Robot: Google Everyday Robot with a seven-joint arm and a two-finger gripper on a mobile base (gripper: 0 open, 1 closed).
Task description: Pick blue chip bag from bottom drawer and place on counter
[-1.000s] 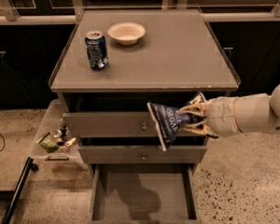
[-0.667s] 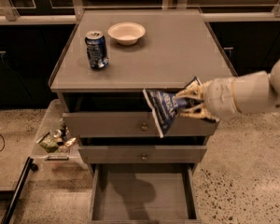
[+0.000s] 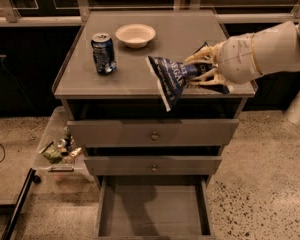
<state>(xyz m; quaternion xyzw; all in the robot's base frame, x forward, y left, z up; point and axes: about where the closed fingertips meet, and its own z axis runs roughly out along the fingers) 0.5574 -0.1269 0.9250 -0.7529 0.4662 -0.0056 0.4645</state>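
The pincer (image 3: 206, 72) sits at the right of the frame, at the end of the pale, rounded arm (image 3: 262, 49) that comes in from the right edge. Its pale fingers are closed on the right end of the blue chip bag (image 3: 170, 78), pinching it.

A second ago the bag hung lower, in front of the upper knobbed drawer (image 3: 152, 132). It has since been lifted, and the arm has risen with it. The bag now shows over the front right part of the desk (image 3: 155, 54), held above its top. It is tilted, its white lettering facing the camera and its lower corner overlapping the desk's front edge in the picture.

The bottom drawer (image 3: 152, 216), at the lower centre of the frame, is pulled out as before, with its flat floor showing. The second knobbed drawer (image 3: 152, 165) lies between it and the upper one, and both are in the same position as earlier.

On the left part of the desk the blue soda can (image 3: 104, 53) stands upright, and the white bowl (image 3: 135, 35) sits behind it, near the back. Neither has moved. A tray of small clutter (image 3: 57, 151) stays on the floor at the lower left, beside the cabinet.
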